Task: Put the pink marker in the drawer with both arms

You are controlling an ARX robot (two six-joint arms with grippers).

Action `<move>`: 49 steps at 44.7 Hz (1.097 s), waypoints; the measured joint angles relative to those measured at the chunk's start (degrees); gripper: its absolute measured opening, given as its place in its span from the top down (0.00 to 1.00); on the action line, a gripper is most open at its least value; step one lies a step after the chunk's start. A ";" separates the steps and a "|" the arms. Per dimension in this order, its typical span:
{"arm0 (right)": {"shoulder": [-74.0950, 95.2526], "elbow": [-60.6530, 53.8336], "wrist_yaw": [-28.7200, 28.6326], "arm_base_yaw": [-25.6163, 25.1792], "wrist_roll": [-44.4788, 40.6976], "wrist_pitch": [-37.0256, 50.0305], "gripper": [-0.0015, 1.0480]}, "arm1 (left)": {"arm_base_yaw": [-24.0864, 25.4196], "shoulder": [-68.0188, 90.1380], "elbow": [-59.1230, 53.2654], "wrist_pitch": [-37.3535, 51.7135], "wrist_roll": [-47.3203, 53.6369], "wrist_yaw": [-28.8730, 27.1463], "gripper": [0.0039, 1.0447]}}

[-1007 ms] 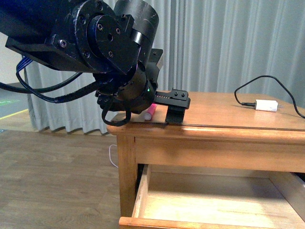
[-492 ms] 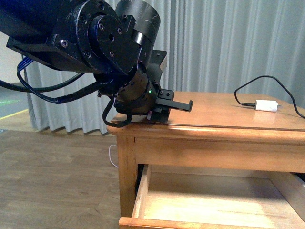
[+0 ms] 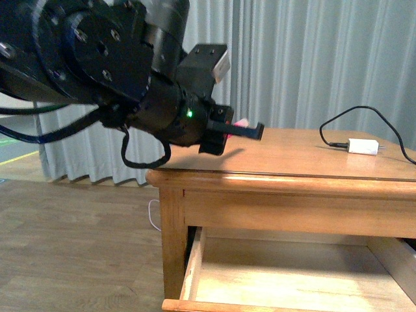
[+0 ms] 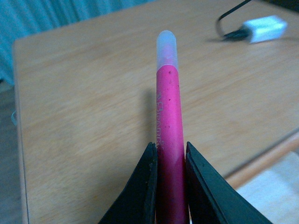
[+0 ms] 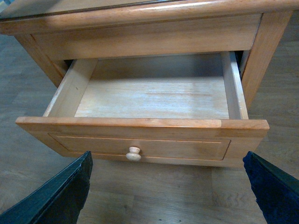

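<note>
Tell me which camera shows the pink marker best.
The left wrist view: the pink marker shows close up, barrel and pale cap both clear, clamped in the left gripper. The front view shows only a pink sliver behind that gripper. The right wrist view shows none of it, just the open drawer.

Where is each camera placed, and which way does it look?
Front view: on the body, facing the table; left arm fills the left.
Left wrist view: above the table, looking along the pink marker in the left gripper.
Right wrist view: before the open drawer, looking into it; right gripper shows, open.
Shared: front and left wrist show the charger.
</note>
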 joint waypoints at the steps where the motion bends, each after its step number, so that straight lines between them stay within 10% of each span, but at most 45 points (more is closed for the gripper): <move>1: 0.02 0.00 0.00 0.00 0.02 0.00 0.08 | -0.15 -1.36 -0.79 0.15 0.46 1.79 0.86; 14: 0.02 0.00 0.00 0.00 0.02 0.00 0.08 | -2.67 -14.88 -12.55 1.07 9.29 18.95 0.86; 49: 0.02 0.00 0.00 0.00 0.02 0.00 0.08 | -4.81 -2.45 -20.35 6.12 12.15 15.41 0.86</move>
